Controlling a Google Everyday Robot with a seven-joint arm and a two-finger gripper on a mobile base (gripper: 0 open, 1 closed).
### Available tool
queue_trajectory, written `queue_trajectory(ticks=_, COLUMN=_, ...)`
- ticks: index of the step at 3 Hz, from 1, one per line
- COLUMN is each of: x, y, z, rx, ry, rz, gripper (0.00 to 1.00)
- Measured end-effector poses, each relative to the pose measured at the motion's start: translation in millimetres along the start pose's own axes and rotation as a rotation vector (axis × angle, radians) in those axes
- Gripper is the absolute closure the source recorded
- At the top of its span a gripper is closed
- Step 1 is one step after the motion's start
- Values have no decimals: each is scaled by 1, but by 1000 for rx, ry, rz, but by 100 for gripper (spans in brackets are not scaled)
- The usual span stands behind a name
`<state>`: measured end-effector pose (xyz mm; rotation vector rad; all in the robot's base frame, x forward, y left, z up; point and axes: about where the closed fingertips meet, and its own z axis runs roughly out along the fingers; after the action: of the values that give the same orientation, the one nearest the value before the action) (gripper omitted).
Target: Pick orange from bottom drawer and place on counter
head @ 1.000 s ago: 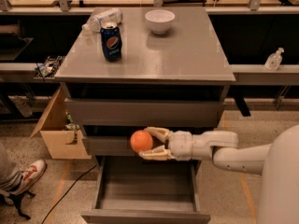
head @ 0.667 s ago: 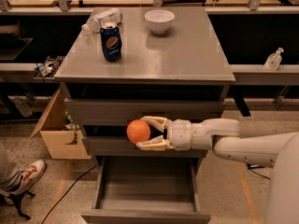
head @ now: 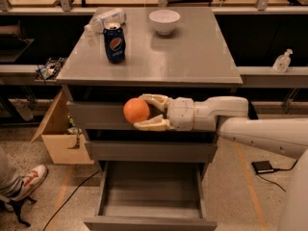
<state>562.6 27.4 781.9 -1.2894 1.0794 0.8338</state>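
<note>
My gripper is shut on the orange, a small round orange fruit. It holds the orange in the air in front of the top drawer's face, below the counter's front edge and well above the bottom drawer. The bottom drawer is pulled out and its grey inside shows nothing in it. The counter is the grey top of the drawer cabinet, just above the gripper. My white arm reaches in from the right.
On the counter stand a blue Pepsi can, a white bowl and a crumpled plastic bottle at the back left. A cardboard box sits left of the cabinet. A person's shoe is at the lower left.
The gripper has lifted the orange upward and slightly left, from in front of the middle drawer to in front of the top drawer.
</note>
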Motion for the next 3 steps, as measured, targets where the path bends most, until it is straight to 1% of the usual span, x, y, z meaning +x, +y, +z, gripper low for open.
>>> queue_trajectory(ticks=1, x=0, y=0, z=0, rx=0, ry=0, rz=0, gripper=100)
queue_trajectory(ticks=2, x=-21, y=-14, z=1, rx=10, ry=-11, rz=-40, gripper=100)
queue_trajectory(ticks=3, x=-56, y=-36, z=0, rx=41, ry=9, rz=-78, gripper=100)
